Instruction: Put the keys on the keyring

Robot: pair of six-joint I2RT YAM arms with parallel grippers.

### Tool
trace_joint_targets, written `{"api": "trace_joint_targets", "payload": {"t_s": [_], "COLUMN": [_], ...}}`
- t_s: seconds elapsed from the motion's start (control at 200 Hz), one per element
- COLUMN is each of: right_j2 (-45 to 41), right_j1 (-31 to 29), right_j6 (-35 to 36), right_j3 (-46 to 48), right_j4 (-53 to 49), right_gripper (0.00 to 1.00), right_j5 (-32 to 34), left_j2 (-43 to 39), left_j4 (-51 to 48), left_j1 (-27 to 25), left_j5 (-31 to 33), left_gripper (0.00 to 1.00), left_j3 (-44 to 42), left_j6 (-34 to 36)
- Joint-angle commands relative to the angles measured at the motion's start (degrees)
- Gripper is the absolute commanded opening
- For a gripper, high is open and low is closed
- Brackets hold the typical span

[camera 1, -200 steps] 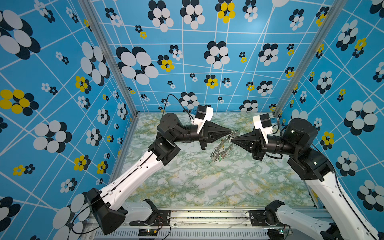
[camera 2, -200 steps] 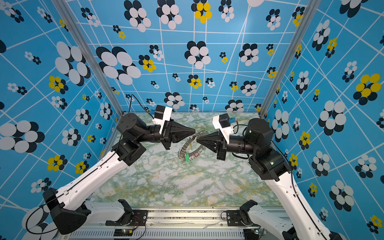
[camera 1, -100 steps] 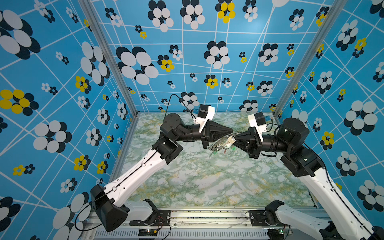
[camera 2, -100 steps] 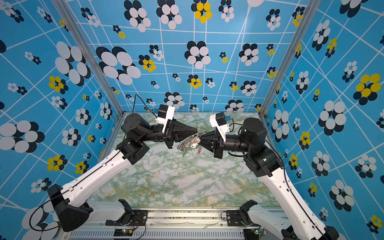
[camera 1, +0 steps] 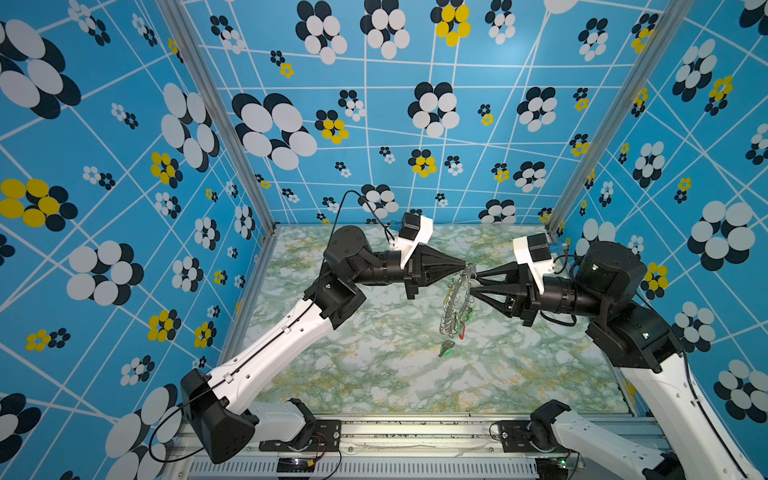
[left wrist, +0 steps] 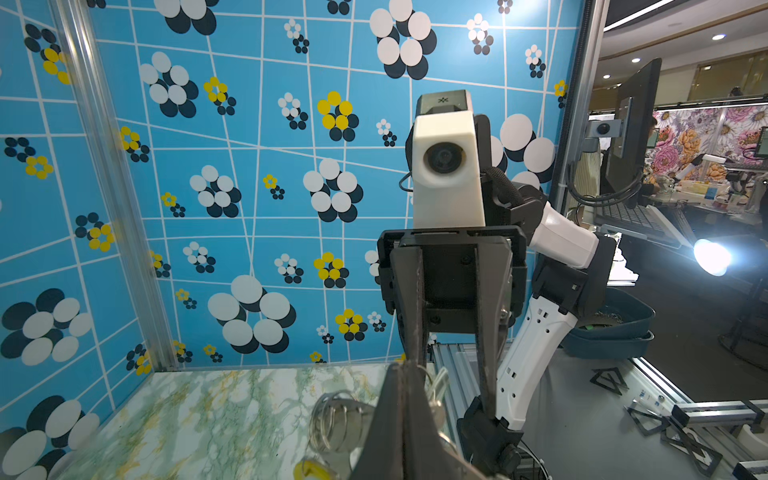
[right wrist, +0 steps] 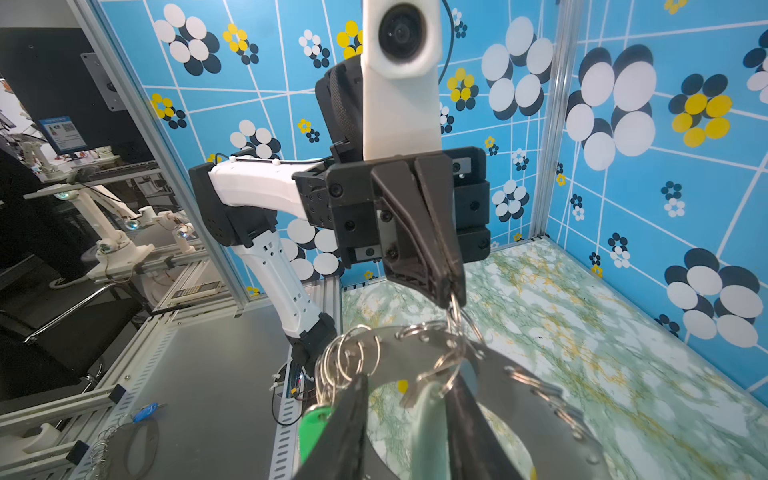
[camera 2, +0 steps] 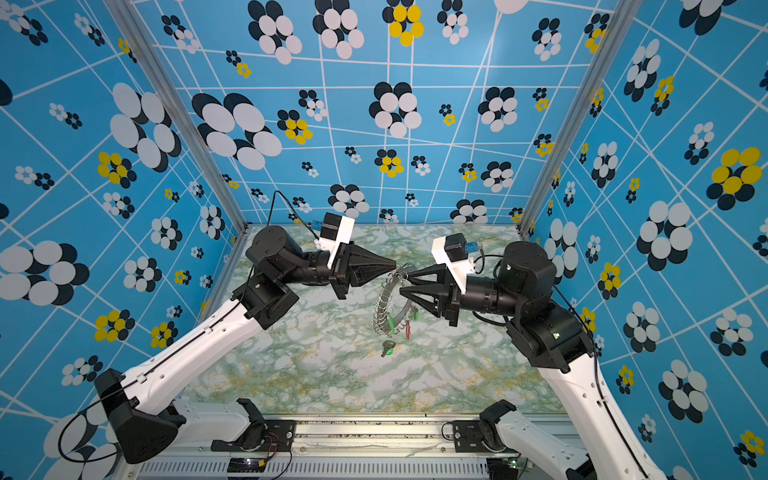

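Observation:
In both top views the keyring (camera 1: 455, 305) (camera 2: 405, 309) hangs nearly edge-on above the table. My left gripper (camera 1: 463, 266) (camera 2: 394, 266) is shut on one of its wire loops at the top. Keys with green (camera 1: 467, 313), red (camera 1: 461, 330) and yellow (camera 1: 446, 297) tags dangle from it. My right gripper (camera 1: 473, 284) (right wrist: 409, 390) stands open beside the ring, with a pale mint tag (right wrist: 428, 415) hanging between its fingers. Another green-tagged key (camera 1: 445, 349) shows below the ring; I cannot tell whether it hangs or lies on the table.
The marble table (camera 1: 374, 374) is boxed in by blue flowered walls with aluminium posts (camera 1: 582, 166), and a rail (camera 1: 415, 428) runs along the front. Outside the cell, a spare ring (right wrist: 124, 440) and a blue-tagged key (right wrist: 147, 411) lie on a grey bench.
The right gripper's jaws have come apart and that arm has drawn back to the right. The ring, held up level between both grippers half a second ago, now hangs down from the left gripper.

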State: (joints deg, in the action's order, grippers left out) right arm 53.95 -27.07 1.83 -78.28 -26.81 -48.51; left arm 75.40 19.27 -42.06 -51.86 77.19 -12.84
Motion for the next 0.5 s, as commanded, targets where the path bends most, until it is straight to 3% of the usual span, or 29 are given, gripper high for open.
{"api": "trace_joint_targets", "payload": {"t_s": [0.0,0.355,0.495], "right_j2": [-0.3,1.1,1.7], "right_j1": [0.3,0.4,0.4], "right_j6": [0.1,-1.2,-1.4], "right_j3": [-0.9,1.2,1.0], "right_j4": [-0.1,6.2,6.3], "right_gripper": [0.35,0.34,0.18], "right_j5": [0.2,1.3,0.7], "left_j2": [-2.3,-2.3,-2.4], "left_j4": [1.0,2.8,3.1], "left_j1": [0.1,-0.3,-0.3], "left_j5": [0.5,-0.3,0.0], "left_gripper": [0.0,0.0,0.0], "left_j3": [-0.1,-0.3,-0.3], "left_j6": [1.5,0.2,0.1]}}
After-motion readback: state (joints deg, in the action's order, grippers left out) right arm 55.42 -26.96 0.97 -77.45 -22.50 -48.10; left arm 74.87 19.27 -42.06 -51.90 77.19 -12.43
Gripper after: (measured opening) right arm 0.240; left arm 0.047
